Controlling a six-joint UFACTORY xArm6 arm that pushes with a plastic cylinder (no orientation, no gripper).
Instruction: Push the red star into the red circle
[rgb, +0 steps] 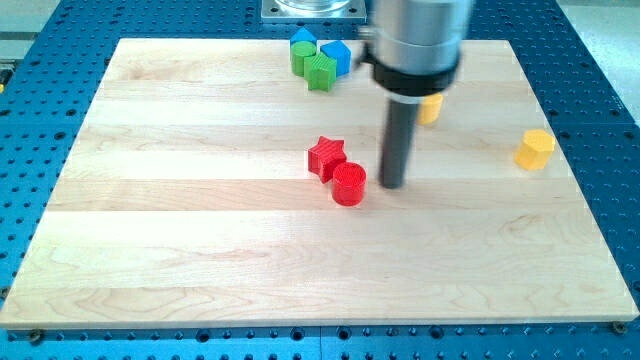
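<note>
The red star (326, 157) lies near the middle of the wooden board (200, 250). The red circle (349, 185) sits just below and to the right of it, and the two touch. My tip (393, 184) rests on the board just right of the red circle, with a small gap between them. The dark rod rises from it to the grey arm body at the view's top.
A cluster of blue (336, 55) and green (319, 71) blocks sits at the board's top centre. A yellow block (431, 107) is partly hidden behind the rod. Another yellow block (535, 149) stands near the right edge.
</note>
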